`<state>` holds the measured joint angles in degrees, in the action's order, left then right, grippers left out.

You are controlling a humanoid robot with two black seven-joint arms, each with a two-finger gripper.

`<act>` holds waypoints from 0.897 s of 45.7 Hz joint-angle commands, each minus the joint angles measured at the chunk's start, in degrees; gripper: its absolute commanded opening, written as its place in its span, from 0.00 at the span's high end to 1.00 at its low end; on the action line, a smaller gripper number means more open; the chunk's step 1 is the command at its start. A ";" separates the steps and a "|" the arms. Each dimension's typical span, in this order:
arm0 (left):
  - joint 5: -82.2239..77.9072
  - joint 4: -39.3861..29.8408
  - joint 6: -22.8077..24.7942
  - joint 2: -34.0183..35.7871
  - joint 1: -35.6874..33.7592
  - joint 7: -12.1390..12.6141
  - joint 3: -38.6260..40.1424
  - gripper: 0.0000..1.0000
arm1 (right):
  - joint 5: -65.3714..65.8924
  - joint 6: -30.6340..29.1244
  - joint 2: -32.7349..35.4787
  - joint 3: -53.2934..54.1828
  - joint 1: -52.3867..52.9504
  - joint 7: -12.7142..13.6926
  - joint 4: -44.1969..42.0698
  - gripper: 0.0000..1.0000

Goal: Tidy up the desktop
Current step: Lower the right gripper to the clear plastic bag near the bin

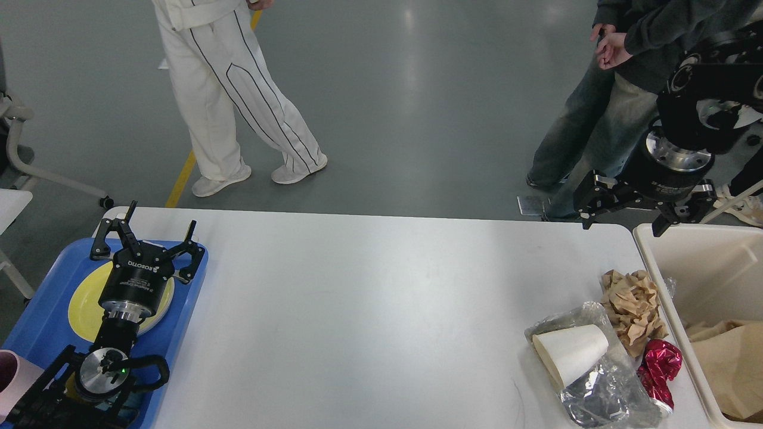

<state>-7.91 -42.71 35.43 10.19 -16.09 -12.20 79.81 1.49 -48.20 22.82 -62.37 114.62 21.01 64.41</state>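
The white desktop [381,310] fills the middle of the head view. At its right end lie a crumpled brown paper [632,304], a white paper cup [569,353] on its side on a clear plastic bag [602,396], and a red foil wrapper [658,364]. My right gripper [620,225] hangs open and empty, high above the table's far right corner, beyond the litter. My left gripper [149,234] is open and empty above a yellow plate [83,298] on the blue tray [47,310].
A cream bin [697,262] stands at the table's right end with brown paper [727,363] inside. A pink cup [9,369] sits at the tray's near left. People stand beyond the far edge, one in white trousers [226,101], others at the far right.
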 commanded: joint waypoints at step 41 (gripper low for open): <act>0.00 0.00 0.08 0.00 0.01 -0.02 0.00 0.04 | -8.95 26.39 15.94 -3.02 -12.47 -0.18 27.43 0.10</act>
<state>-7.91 -42.74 35.43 10.19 -16.10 -12.22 79.81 -4.92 -25.64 36.88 -66.23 109.94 20.93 91.80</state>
